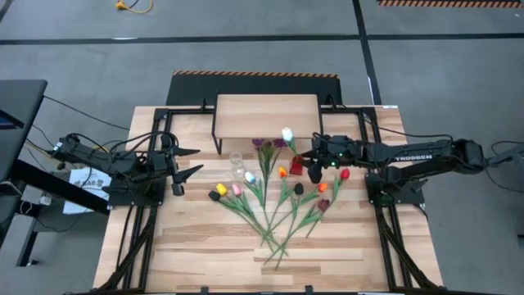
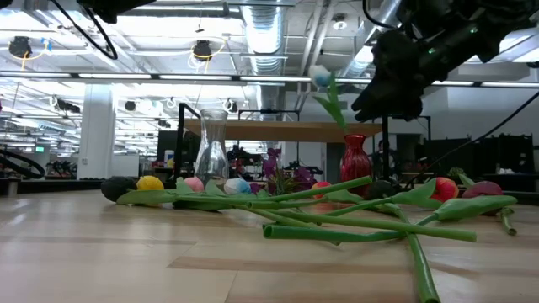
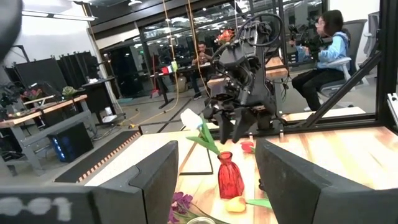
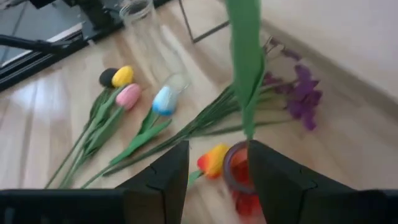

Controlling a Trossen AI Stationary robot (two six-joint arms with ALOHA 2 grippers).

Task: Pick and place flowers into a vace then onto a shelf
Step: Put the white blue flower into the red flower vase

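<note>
Nearest us lie about ten loose flowers (image 2: 337, 220) on the table (image 1: 205, 254). We count one shelf (image 1: 266, 115), two vases, clear (image 2: 212, 151) and red (image 2: 355, 158). The right gripper (image 1: 314, 152) pinches a white tulip (image 2: 321, 77) above the red one; the left gripper (image 1: 190, 162) gapes empty.

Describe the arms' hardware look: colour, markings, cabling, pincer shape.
Both arms are dark, near-black. The right arm carries white TROSSEN lettering along its forearm link, and a green indicator light shows on it near the wrist. The left arm has black cables looping beside it. The left pincer ends in two tapered, pointed fingers. The right pincer looks blocky; its fingers are broad, flat, dark plates in its wrist view.
</note>
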